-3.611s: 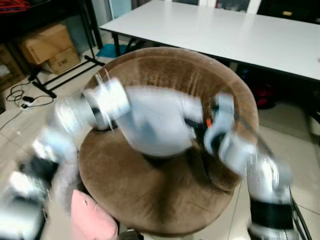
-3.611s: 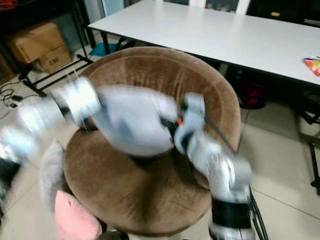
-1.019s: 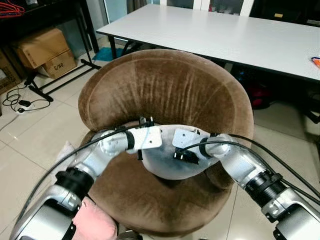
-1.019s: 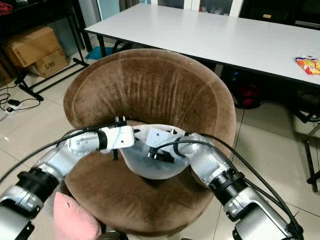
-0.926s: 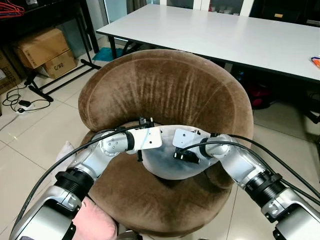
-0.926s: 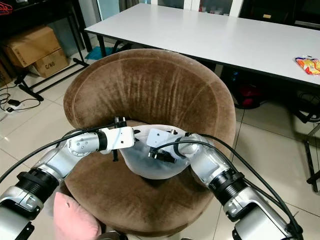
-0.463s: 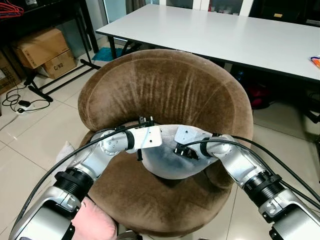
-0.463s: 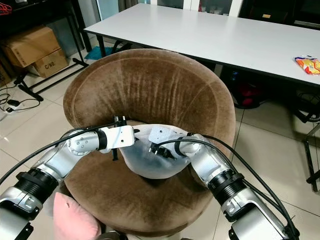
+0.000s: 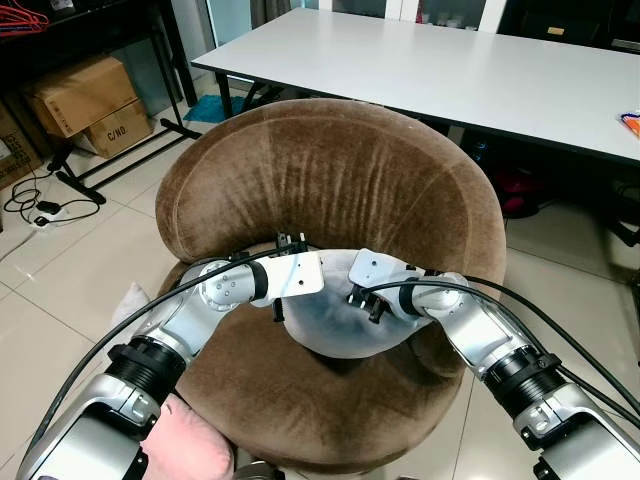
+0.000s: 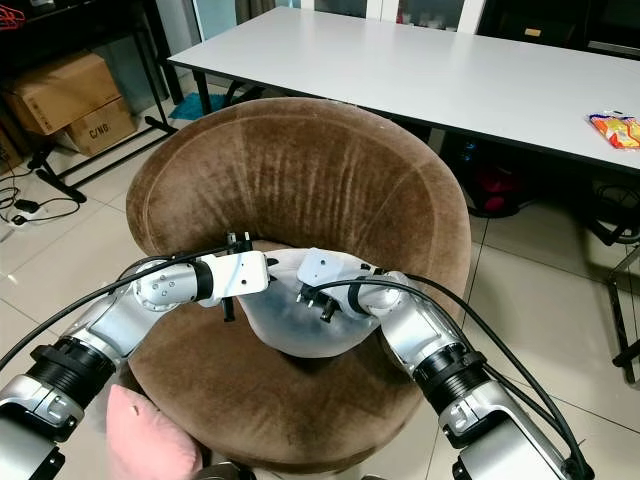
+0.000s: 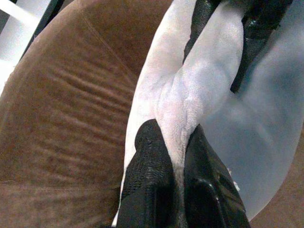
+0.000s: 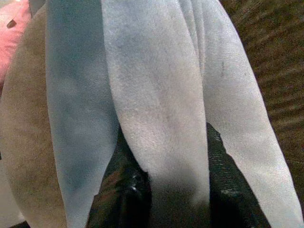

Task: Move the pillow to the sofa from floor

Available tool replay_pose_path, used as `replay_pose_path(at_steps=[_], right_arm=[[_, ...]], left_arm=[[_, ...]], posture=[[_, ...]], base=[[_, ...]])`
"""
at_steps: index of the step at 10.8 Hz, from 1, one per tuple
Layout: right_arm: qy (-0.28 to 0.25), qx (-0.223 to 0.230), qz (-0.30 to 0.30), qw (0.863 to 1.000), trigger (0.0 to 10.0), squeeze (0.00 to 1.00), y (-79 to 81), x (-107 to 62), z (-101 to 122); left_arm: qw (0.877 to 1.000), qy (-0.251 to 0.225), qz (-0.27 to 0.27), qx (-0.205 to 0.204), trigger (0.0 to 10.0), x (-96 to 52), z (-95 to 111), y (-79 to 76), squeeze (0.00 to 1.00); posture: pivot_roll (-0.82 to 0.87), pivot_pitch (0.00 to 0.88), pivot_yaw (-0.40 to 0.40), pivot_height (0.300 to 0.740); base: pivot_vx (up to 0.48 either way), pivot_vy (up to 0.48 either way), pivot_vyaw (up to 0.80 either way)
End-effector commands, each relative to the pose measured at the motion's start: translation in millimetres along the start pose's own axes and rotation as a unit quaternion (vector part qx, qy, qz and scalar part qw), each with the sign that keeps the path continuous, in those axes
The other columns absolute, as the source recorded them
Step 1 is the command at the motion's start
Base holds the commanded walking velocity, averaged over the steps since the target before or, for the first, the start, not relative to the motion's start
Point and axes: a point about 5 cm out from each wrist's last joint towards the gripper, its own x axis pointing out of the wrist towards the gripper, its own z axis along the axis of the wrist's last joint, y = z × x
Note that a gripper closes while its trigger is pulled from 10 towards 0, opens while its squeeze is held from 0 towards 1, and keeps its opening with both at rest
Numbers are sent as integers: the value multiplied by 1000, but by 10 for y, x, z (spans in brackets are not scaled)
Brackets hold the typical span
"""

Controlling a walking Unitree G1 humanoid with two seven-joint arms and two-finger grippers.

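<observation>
The pale grey plush pillow [image 9: 335,322] is low over the round brown velvet sofa [image 9: 330,190] seat — left pincer [image 11: 175,166] and right pincer [image 12: 164,175] each pinching a fold. Behind: long white table [image 9: 450,70]; in front: pink cushion [image 9: 185,445] on the floor.

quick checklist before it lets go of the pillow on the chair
1. Pillow over the seat, not the floor: ok, it lies above the brown chair seat.
2. Pillow resting on the seat: cannot tell, its underside is hidden.
3. Left gripper grip: ok, its fingers pinch a fold of the pillow.
4. Right gripper grip: ok, a fold runs between its fingers.
5. Pillow away from the seat's front edge: ok, it sits toward the backrest.
6. Other cushions: not ok, a pink cushion lies on the floor beside the chair.
</observation>
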Motion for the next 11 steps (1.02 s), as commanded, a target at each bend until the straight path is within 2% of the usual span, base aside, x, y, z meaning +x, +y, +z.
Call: replay_pose_path(at_steps=[1,3,4,5,6,7,8,9,10,11], right_arm=[[35,31,-18,999,0,0,-10,-18,-208],[33,43,-27,998,0,0,-10,-13,-210],[42,59,-29,997,0,0,-4,-14,-226],[39,68,-29,997,0,0,0,-17,-223],[36,71,-34,996,0,0,-1,-21,-226],[34,84,-40,995,0,0,6,-28,-239],[32,93,-45,994,0,0,10,-38,-252],[19,106,-54,993,0,0,10,-53,-245],[-5,126,-54,991,0,0,15,-76,-210],[-40,167,-62,983,0,0,-31,-116,-143]], left_arm=[[1000,0,23,-1,0,-97,-15,104,0],[1000,-1,27,-10,0,-101,-26,99,0],[998,-18,50,-43,10000,-101,6,143,0],[992,-68,59,-87,10000,-116,119,180,482],[986,-105,66,-110,10000,-150,216,216,1000],[975,-154,73,-143,10000,-237,341,250,1000],[969,-169,87,-160,10000,-334,393,276,1000],[966,-155,123,-167,10000,-461,362,329,1000],[964,-118,166,-169,10000,-645,250,368,1000],[963,-80,195,-169,10000,-787,138,367,318]], posture=[[-36,0,51,740],[-36,0,51,740],[-37,0,51,740],[-34,0,50,740],[-34,0,50,740],[-33,0,50,740],[-33,0,50,740],[-33,0,50,740],[-23,0,48,740],[-17,0,44,740]], base=[[0,0,0],[0,0,0],[0,0,0],[0,0,0],[0,0,0],[0,0,0],[0,0,0],[0,0,0],[0,0,0],[0,0,0]])
